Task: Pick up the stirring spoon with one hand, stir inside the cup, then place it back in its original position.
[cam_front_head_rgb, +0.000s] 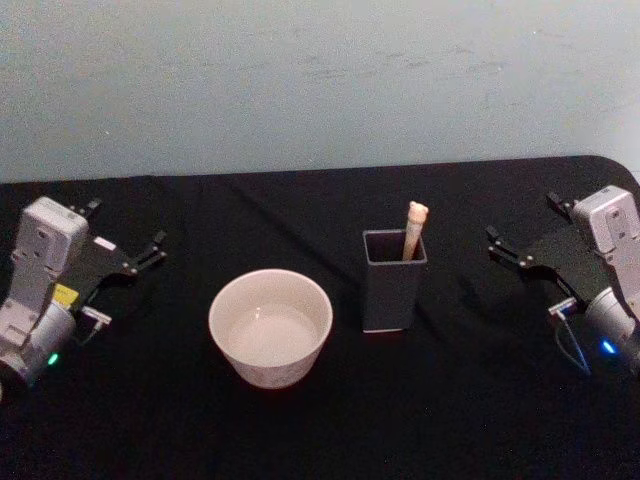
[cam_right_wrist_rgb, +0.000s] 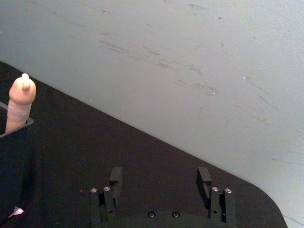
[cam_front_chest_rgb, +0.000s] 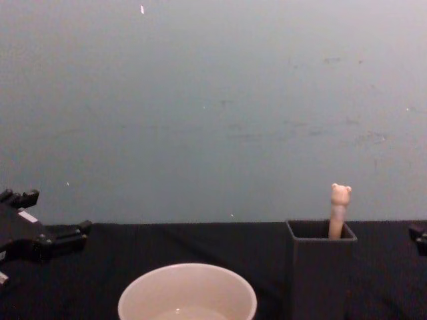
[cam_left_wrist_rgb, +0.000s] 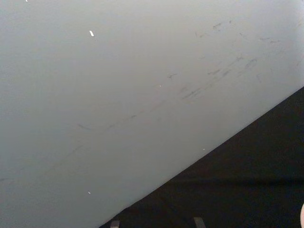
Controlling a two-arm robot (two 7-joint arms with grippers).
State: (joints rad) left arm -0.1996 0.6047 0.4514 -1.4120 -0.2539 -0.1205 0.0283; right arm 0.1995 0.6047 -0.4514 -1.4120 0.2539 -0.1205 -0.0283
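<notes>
From the head view, no step has begun: the stirring spoon (cam_front_head_rgb: 415, 228) stands in the dark holder (cam_front_head_rgb: 393, 280), just right of the cup (cam_front_head_rgb: 270, 328) on the table (cam_front_head_rgb: 300, 205). The left gripper (cam_front_head_rgb: 125, 225) and right gripper (cam_front_head_rgb: 523, 217) sit at the table's far sides, fingers spread wide and empty.

The left wrist view faces wall and table (cam_left_wrist_rgb: 247, 190).

In the right wrist view, the right gripper (cam_right_wrist_rgb: 159, 178) gapes, with the stirring spoon (cam_right_wrist_rgb: 21, 102) off to one side.

In the chest view, the bear head (cam_front_chest_rgb: 340, 195) clears the holder (cam_front_chest_rgb: 320, 273). The nearer right gripper should probably reach over and close on that exposed top.
</notes>
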